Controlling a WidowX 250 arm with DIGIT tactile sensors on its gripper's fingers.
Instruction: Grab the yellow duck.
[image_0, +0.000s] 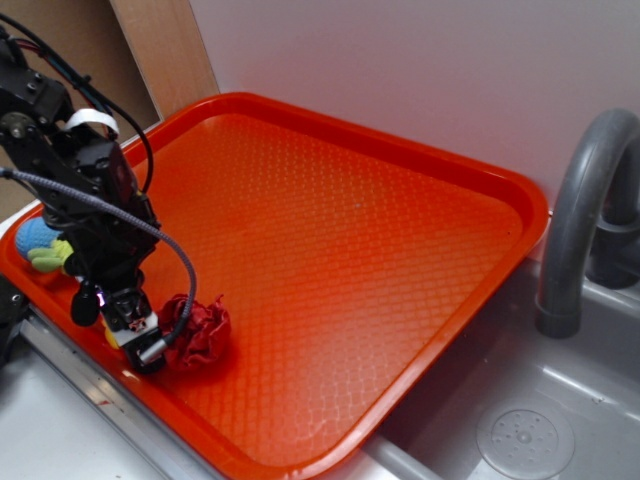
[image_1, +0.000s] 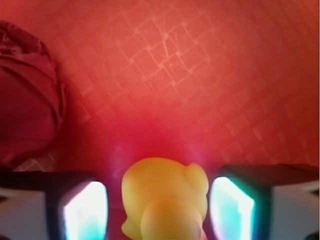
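End effector (image_1: 160, 200), wrist view: two light pads (image_1: 85, 210) stand either side of one yellow duck (image_1: 162, 200), a narrow gap showing on each side; whether they press the duck cannot be told. The duck sits between the pads at the bottom of the view, over the red tray (image_1: 200, 75). One dark red cloth ball (image_1: 27, 95) lies at the left edge, apart from the pads.

Exterior view: the end effector (image_0: 140, 340) points down at the tray's near-left rim, just beside the cloth ball (image_0: 200, 330). Here the duck is almost wholly hidden by the arm. This view alone shows one plush turtle (image_0: 42, 245), blue and green, behind the arm at the left rim (image_0: 300, 455); one grey faucet (image_0: 580, 210) and one sink drain (image_0: 525, 440) to the right; and the white wall (image_0: 400, 70) beyond. The tray's centre carries nothing else.
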